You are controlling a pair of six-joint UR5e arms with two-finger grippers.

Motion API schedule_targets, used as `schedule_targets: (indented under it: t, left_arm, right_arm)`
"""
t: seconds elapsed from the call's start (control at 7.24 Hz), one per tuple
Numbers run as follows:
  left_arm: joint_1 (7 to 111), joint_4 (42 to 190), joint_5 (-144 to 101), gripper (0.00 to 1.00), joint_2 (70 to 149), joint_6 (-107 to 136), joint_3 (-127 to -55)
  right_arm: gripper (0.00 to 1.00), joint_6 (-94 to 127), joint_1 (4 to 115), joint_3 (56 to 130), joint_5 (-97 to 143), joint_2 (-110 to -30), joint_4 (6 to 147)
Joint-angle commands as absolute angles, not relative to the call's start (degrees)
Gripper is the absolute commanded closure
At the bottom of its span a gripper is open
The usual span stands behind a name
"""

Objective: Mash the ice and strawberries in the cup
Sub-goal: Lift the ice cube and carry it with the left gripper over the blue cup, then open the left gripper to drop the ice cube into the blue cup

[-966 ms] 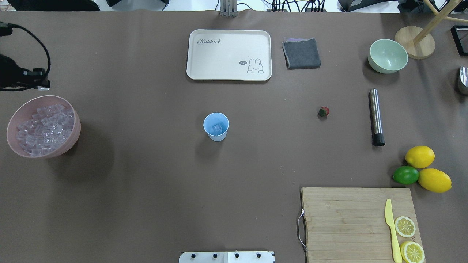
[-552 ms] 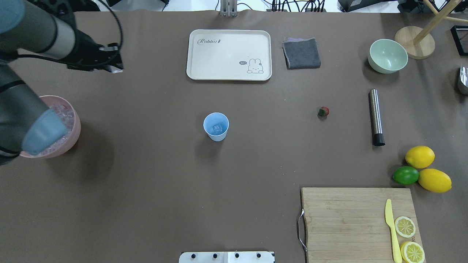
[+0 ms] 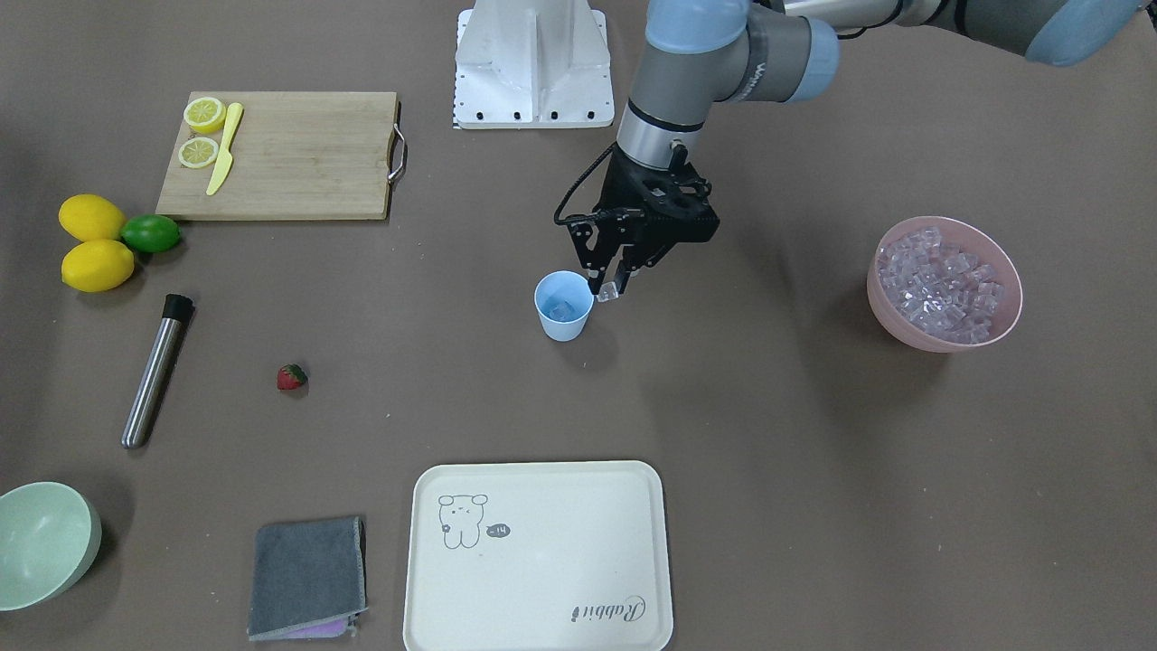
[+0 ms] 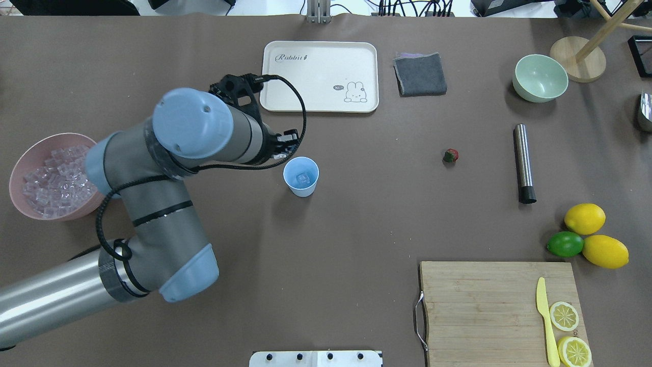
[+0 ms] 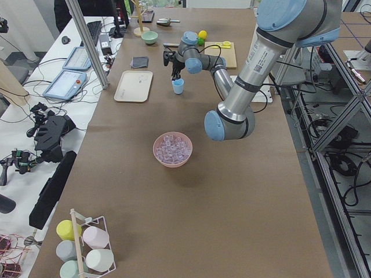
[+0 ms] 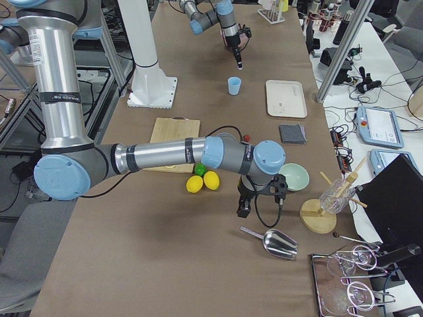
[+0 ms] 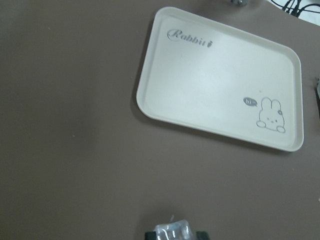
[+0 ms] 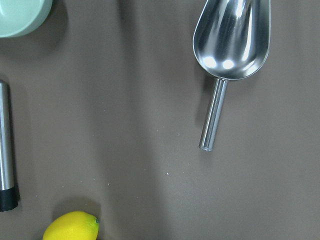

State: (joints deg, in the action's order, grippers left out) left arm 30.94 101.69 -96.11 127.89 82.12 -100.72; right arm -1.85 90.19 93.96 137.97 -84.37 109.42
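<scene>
Here, in the front-facing view, find the left gripper (image 3: 610, 286) closed narrow on one cube of ice (image 3: 612, 291). Note it hanging just beside the rim of the cup (image 3: 565, 327), near the middle of the table (image 3: 813, 506), on the side toward the pink bowl (image 3: 940, 344). Note one more cube lying inside the cup. See the strawberry (image 3: 291, 377) well apart, toward the table's end on the robot's right.

From overhead, see the fingertips past the arm's end, beside the cup. Find the cup (image 4: 294, 172) upright, the pink bowl (image 4: 15, 171) full of ice at the left edge, and the strawberry (image 4: 451, 155) right of the middle.

From the left end, see only the gripper (image 5: 175, 74) above the cup (image 5: 178, 87).

From the right end, see the right gripper (image 6: 244, 210) low near a steel scoop (image 6: 277, 243) at the table's right end; cannot tell whether open or closed.

In the left wrist view, see the cube (image 7: 172, 232) at the bottom edge and the tray (image 7: 220, 75) beyond. In the right wrist view, find the scoop (image 8: 230, 40) but no fingers.

Expect the cube to be hard, light and probably slippery; pinch it on two flat faces. Judge the strawberry soft; take it gently across the red body, not by the leaves. Treat the cup as light and easy to tip.
</scene>
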Motion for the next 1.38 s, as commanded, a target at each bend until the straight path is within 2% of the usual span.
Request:
schedule_targets:
  t: [0.0,0.55,0.69,0.83,1.1,1.24]
  left_arm:
    - [26.6,101.9,-93.6,1.00,129.6,83.4,-99.5]
    - [26.5,102.4,-92.0,1.00,129.6,83.4,-97.5]
    - [26.4,102.4,-91.5,0.29,129.8,83.3,-96.8]
    - [26.4,102.3,-91.3,0.04,130.2,83.4,-96.5]
    - [26.5,102.2,-90.4,0.03,130.3,83.3,-96.9]
    - [27.3,102.1,-90.4,0.03,130.3,83.1,-97.7]
  right_arm:
    - [0.00,-1.8,90.2,93.9,137.9,-84.2,109.4]
    - [0.00,-1.8,90.2,93.9,137.9,-84.3,109.4]
    - [0.00,-1.8,90.2,93.8,137.9,-84.3,109.4]
    - [0.00,-1.8,90.2,93.8,137.9,-84.3,109.4]
    - [0.00,-1.1,90.2,94.0,138.1,-83.3,109.4]
    - [0.00,0.0,90.2,94.9,138.0,-80.4,109.4]
